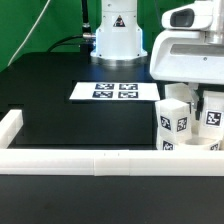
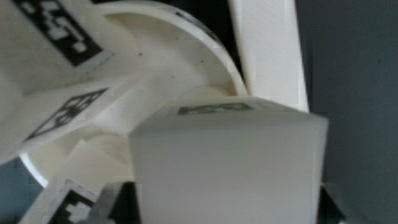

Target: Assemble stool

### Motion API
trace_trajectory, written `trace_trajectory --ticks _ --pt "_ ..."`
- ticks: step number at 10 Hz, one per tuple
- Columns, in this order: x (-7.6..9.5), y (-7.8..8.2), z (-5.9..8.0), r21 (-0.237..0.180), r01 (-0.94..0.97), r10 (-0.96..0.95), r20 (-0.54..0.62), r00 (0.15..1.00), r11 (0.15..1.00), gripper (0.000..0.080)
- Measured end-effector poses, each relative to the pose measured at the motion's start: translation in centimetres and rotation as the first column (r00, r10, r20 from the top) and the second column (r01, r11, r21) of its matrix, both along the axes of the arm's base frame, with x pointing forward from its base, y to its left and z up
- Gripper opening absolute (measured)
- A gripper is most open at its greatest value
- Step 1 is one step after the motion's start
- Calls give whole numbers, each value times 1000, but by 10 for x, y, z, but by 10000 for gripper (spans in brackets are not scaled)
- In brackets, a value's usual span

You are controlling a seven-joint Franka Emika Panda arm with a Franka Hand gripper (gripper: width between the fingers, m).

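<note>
In the wrist view a white blocky stool leg (image 2: 231, 160) with a tag on its far end fills the space between my gripper's (image 2: 231, 205) dark fingers (image 2: 139, 195). The gripper is shut on it. Just beyond the leg lies the round white seat (image 2: 169, 60), with other tagged legs (image 2: 68, 112) standing on it. In the exterior view the gripper (image 1: 190, 98) hangs low at the right over the seat (image 1: 195, 148), between upright tagged legs (image 1: 171, 120) (image 1: 212, 116). Whether the held leg touches the seat is hidden.
The white border rail (image 1: 90, 160) runs along the front and up the exterior view's left (image 1: 10, 125), and it passes right by the seat in the wrist view (image 2: 267, 50). The marker board (image 1: 115, 91) lies mid-table. The robot base (image 1: 115, 38) stands behind it.
</note>
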State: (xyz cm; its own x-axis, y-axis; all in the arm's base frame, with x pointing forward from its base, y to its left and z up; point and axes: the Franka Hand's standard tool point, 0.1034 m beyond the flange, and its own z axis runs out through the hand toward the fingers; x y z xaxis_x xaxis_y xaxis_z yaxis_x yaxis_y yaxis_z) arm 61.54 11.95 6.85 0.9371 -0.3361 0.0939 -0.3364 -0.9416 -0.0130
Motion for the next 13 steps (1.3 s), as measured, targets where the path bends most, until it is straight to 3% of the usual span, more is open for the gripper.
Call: trace_trajectory --ticks 5,7,9,10,13 --pt "0 -3 0 33 332 -333 0 943 943 338" --pt "-1 -5 -1 72 558 -559 -15 829 827 338" --pt "-1 -4 -2 120 745 -745 -51 665 657 338" --pt "0 -2 -2 150 835 -836 -72 544 530 338" --pt "0 0 -2 156 910 -910 -99 402 384 338"
